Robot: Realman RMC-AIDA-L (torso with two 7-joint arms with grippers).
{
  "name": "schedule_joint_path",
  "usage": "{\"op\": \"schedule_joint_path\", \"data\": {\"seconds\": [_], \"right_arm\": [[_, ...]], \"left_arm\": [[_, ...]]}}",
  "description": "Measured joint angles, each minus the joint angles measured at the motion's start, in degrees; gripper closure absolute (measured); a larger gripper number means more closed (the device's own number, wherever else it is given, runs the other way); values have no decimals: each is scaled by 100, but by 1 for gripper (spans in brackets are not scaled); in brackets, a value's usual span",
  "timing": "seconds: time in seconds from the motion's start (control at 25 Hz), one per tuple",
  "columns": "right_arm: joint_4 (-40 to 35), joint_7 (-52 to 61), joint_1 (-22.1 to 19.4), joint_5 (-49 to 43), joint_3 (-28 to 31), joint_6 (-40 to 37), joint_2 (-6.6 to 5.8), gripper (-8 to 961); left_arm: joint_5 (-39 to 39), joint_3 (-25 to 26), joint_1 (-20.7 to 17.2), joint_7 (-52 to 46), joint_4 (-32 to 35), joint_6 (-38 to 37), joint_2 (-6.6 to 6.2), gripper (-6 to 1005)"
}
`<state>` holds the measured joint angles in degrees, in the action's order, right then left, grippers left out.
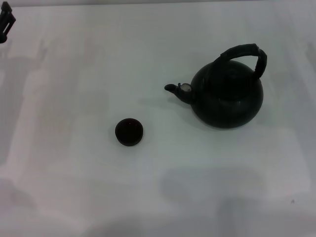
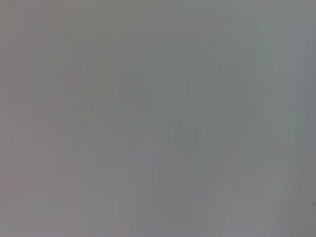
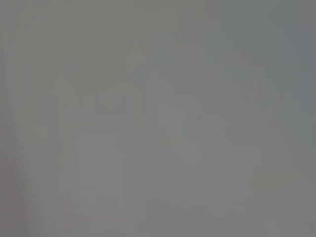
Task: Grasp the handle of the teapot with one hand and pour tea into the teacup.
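In the head view a round black teapot (image 1: 227, 95) stands on the white table (image 1: 74, 173), right of centre. Its spout points left and its thick black handle (image 1: 245, 53) arches upright over its top. The small dark teacup (image 1: 129, 132) sits alone to the left of the teapot and nearer to me, a clear gap between them. Only a black piece of my left gripper (image 1: 6, 22) shows, at the far upper left corner, well away from both. My right gripper is out of view. Both wrist views show only bare pale surface.
The white table fills the head view. Soft shadows lie along its near edge and left side.
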<state>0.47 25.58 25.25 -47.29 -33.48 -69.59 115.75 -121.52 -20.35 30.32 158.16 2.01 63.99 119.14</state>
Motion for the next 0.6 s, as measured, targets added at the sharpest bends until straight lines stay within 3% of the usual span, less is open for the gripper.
{"op": "schedule_joint_path", "data": {"seconds": [0.6], "right_arm": [[-53, -8, 358, 10, 9, 374, 0, 79]], "left_arm": [[-210, 15, 83, -30, 63, -153, -23, 112]]}}
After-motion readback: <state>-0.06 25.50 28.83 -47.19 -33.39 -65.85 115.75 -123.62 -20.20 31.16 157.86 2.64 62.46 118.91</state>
